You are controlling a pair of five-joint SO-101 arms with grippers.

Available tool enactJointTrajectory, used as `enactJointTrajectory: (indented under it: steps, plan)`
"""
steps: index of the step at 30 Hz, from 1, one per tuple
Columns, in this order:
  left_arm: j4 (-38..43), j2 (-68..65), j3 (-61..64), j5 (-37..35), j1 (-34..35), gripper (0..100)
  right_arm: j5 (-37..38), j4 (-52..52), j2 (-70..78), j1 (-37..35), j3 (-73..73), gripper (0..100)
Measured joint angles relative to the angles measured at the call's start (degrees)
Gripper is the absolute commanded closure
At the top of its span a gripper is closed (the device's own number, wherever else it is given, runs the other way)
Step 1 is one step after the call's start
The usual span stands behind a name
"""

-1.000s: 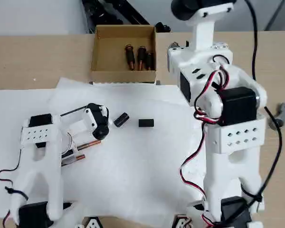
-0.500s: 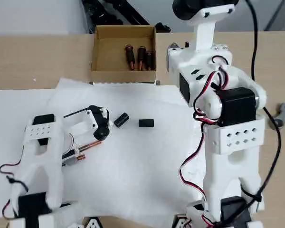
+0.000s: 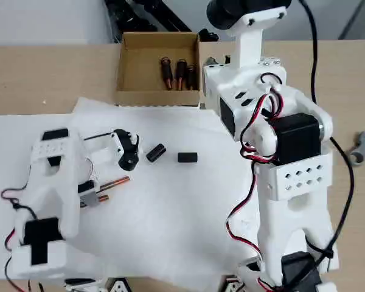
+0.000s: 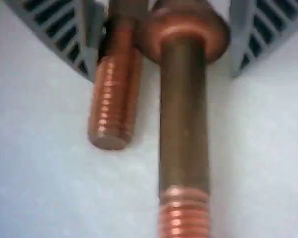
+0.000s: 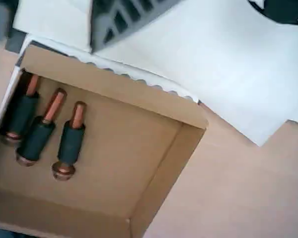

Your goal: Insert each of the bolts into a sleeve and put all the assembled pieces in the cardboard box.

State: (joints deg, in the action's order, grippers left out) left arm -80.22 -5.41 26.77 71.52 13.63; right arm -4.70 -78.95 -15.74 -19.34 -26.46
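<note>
Left gripper (image 4: 164,69): low over the white paper sheet (image 3: 170,231), well apart from the open brown cardboard box (image 3: 134,76) and off the box's near left corner.
Left fingers (image 4: 64,29): grey and ribbed, spread, with the head ends of two bolts lying between them; no pinch shows.
Long copper-coloured bolt (image 4: 184,124): flat on the sheet, its round head between the fingers and its threaded tip pointing away from them, well apart from the box.
Second copper-coloured bolt (image 4: 111,104): just beside the long one, lying along it, threaded end out, no sleeve on it.
Tilted black cylindrical sleeve (image 3: 156,152): empty, on the sheet in front of the box's near wall.
Level black cylindrical sleeve (image 3: 187,157): near the tilted one, below the box's near right corner.
Three assembled pieces (image 3: 180,74): copper bolts in black sleeves, side by side on the box floor against its right wall.
Right gripper (image 5: 49,29): above the box's near right corner.
Right fingers (image 5: 129,17): spread, holding nothing.
Small grey part (image 3: 360,146): on the wooden table (image 3: 48,79), far right of the box.
</note>
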Motion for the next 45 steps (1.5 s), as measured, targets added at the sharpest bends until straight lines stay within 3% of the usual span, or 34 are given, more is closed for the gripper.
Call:
enactJointTrajectory:
  steps: [14, 27, 36, 45]
  plan:
    - [-13.6, 4.7, -12.7, 11.3, -0.1, 99, 0.0, 0.0, 0.0, 0.2, 0.0, 90.1]
    - [-12.8, 6.9, -16.9, 26.5, 0.8, 99, 0.0, -3.4, 0.0, 0.0, 0.0, 90.1]
    - [-11.3, -1.5, -20.9, 27.2, -4.0, 95, -3.3, -3.7, 0.0, 0.0, -0.1, 90.2]
    - [-4.0, -6.9, -21.8, 20.7, -6.2, 90, -3.3, -3.7, 0.0, 0.0, -0.1, 90.2]
